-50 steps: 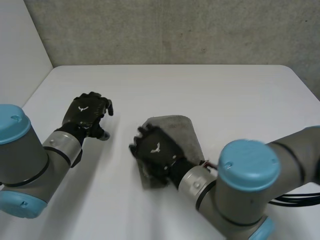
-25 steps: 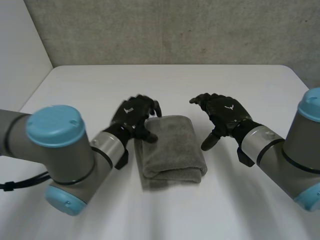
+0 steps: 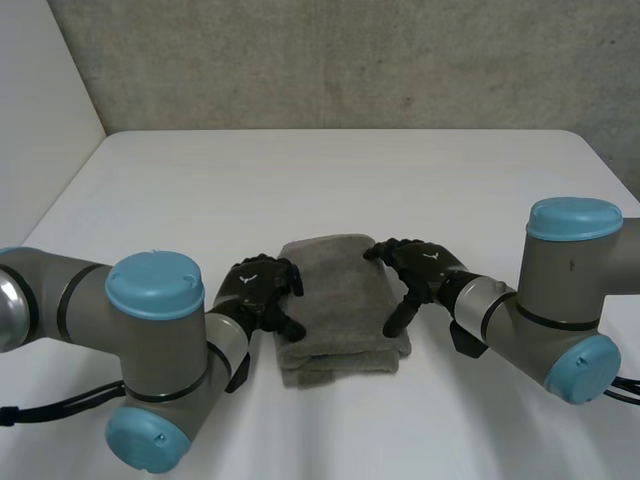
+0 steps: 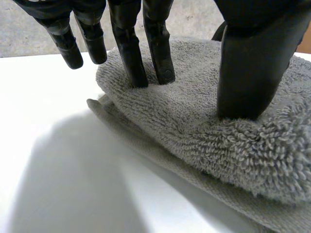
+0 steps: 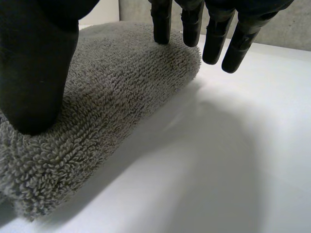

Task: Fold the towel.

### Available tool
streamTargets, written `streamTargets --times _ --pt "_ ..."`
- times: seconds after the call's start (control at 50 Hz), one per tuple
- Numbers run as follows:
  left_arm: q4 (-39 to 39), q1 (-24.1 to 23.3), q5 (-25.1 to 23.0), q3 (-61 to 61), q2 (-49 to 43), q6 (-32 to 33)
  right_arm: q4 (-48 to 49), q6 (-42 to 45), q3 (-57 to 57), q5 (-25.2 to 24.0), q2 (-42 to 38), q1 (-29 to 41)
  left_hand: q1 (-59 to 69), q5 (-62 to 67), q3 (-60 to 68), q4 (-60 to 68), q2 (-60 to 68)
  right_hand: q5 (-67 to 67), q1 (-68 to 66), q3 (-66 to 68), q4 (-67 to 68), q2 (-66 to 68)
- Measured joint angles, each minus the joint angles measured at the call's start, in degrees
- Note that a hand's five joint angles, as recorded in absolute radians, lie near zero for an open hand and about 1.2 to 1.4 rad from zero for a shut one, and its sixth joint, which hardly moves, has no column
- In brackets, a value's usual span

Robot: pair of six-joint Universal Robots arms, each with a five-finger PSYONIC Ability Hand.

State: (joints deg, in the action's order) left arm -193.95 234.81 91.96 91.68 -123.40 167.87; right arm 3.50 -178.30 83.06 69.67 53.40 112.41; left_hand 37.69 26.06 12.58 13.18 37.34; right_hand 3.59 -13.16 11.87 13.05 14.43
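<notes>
Folded towel lies mid-table, a touch toward 6 o'clock. Left hand is at its 9 o'clock edge, fingers straight. Two tips and the thumb press down into the pile, nothing gripped. Right hand is at the 3 o'clock edge, spread too. Its thumb is planted on the towel and its fingers reach over the far corner, gripping nothing.

The towel is grey, the table white.
</notes>
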Motion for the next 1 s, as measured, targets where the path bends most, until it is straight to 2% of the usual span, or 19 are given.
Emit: streamTargets --times 0.28,0.36,0.42,0.48,0.6,0.64,0.78,0.86,1.0 --pt "-0.02 -0.53 -0.09 0.83 0.82 0.0 -0.09 2.46 -0.29 0.88 0.39 1.16 -1.9 -1.15 0.0 0.0 -1.93 0.0 0.45 0.0 0.0 0.0" --pt "-0.08 -0.56 -0.06 0.79 2.2 0.0 -0.06 2.43 0.46 0.96 3.93 1.17 -7.04 -6.78 0.0 0.0 -7.46 0.0 0.46 0.0 0.0 0.0" --pt "-0.22 -0.41 -0.07 0.48 4.42 0.0 0.23 2.27 1.17 1.21 8.13 1.11 -17.3 -19.62 0.0 0.0 -19.49 0.0 0.46 0.0 0.0 0.0" --pt "-0.41 -0.01 -0.09 0.0 7.1 0.0 0.96 2.16 1.74 2.12 12.95 0.96 -19.14 -22.48 0.0 0.0 -21.97 0.0 0.46 0.0 0.0 0.0" --pt "-0.01 2.15 -0.1 -2.32 13.52 0.71 2.74 2.16 1.84 6.61 21.01 0.46 -19.14 -22.56 0.0 0.0 -22.14 0.0 0.46 0.0 0.0 0.0" --pt "1.05 3.57 0.04 -4.0 16.18 1.59 3.37 2.27 1.42 10.34 23.93 0.31 -19.14 -22.65 0.0 0.0 -22.15 0.0 0.46 0.0 0.0 0.0" --pt "7.54 8.07 2.19 -9.12 19.96 3.41 2.64 3.11 0.3 18.3 27.76 0.02 -19.14 -22.66 0.0 0.0 -22.44 0.0 0.46 0.0 0.0 0.0" --pt "11.85 10.13 3.11 -11.59 20.22 3.63 0.18 4.09 -0.06 20.02 27.94 -0.39 -19.14 -22.66 0.0 0.0 -22.49 0.0 0.46 0.0 0.0 0.0" --pt "16.0 11.12 3.11 -13.55 20.05 3.56 -3.29 4.78 -0.56 20.37 27.11 -0.88 -19.14 -22.66 0.0 0.0 -22.5 0.0 0.46 0.0 0.0 0.0"
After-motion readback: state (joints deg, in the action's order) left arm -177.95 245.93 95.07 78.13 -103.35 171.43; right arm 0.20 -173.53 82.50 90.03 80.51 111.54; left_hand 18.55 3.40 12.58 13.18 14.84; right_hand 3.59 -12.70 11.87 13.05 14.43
